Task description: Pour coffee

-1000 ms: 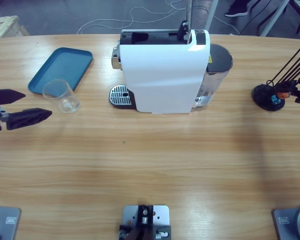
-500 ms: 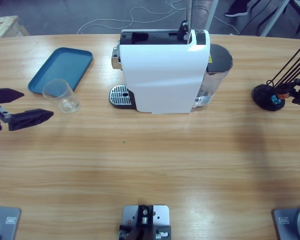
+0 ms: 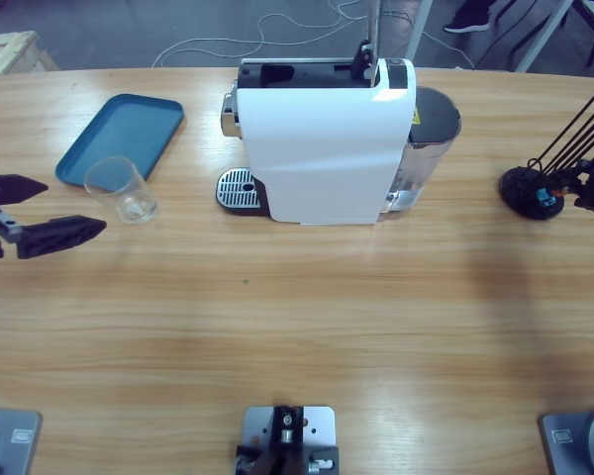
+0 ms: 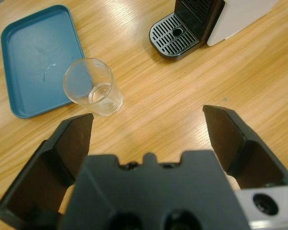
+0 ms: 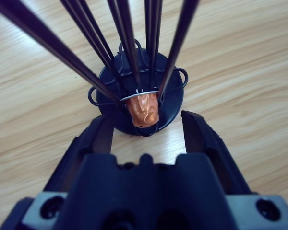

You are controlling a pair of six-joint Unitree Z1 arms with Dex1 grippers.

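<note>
Since the left gripper [image 4: 146,132] gapes wide and empty near the empty glass [image 3: 122,190] at left, a skewed approach could topple it, while the right gripper [image 5: 146,127] opens around an orange capsule [image 5: 143,109].

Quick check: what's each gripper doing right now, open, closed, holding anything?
Left gripper: open, empty, short of the glass tumbler.
Right gripper: open, empty, facing the orange capsule.

Right hand [image 5: 146,125] open, facing orange capsule [image 5: 143,109] low in black wire rack [image 5: 139,93] on wooden table [image 5: 240,62].
</note>
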